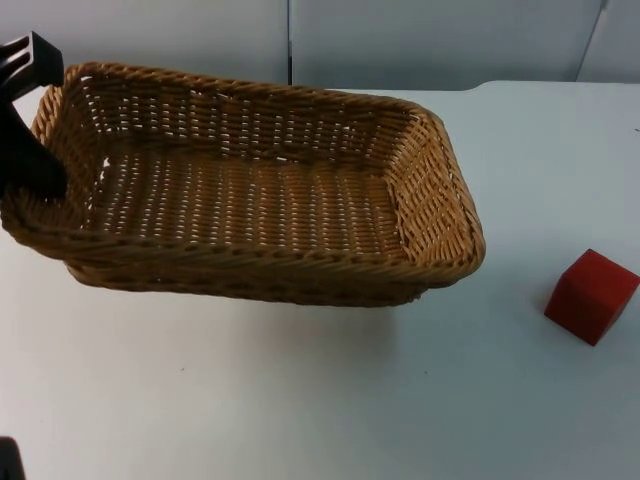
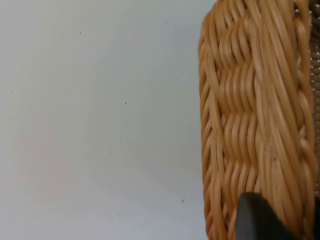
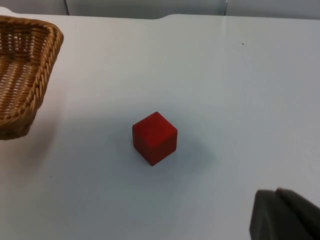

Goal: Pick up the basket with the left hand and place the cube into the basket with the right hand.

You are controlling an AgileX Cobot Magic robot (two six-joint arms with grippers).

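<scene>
A brown wicker basket (image 1: 270, 262) hangs a little above the white table and casts a shadow under itself. My left gripper (image 1: 35, 165) is shut on the rim at its left end. In the left wrist view the woven rim (image 2: 250, 115) runs right beside the gripper's black fingertip (image 2: 255, 217). The basket is empty. A red cube (image 1: 592, 295) sits on the table to the right of the basket, apart from it. In the right wrist view the cube (image 3: 155, 137) lies ahead of my right gripper (image 3: 282, 216), which is above the table and touches nothing. The basket's right end (image 3: 25, 75) also appears there.
The white table (image 1: 300, 400) stretches in front of the basket and around the cube. The grey partition wall (image 1: 400, 40) closes off the far edge behind the basket.
</scene>
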